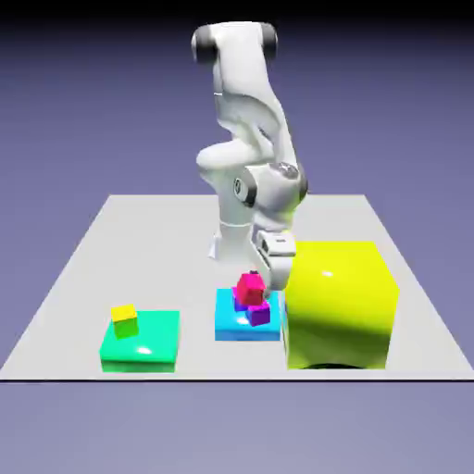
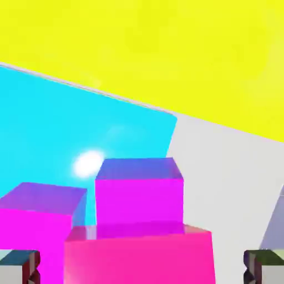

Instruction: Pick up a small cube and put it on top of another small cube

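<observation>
Reading my gripper (image 2: 141,267) as wide open, holding nothing: the red cube (image 2: 138,252) sits centred between its tips, touching neither, magenta cube (image 2: 138,194) just beyond.

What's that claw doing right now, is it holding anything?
The claw: open, holding nothing; its tips stand clear of the small red cube that sits between them.
</observation>
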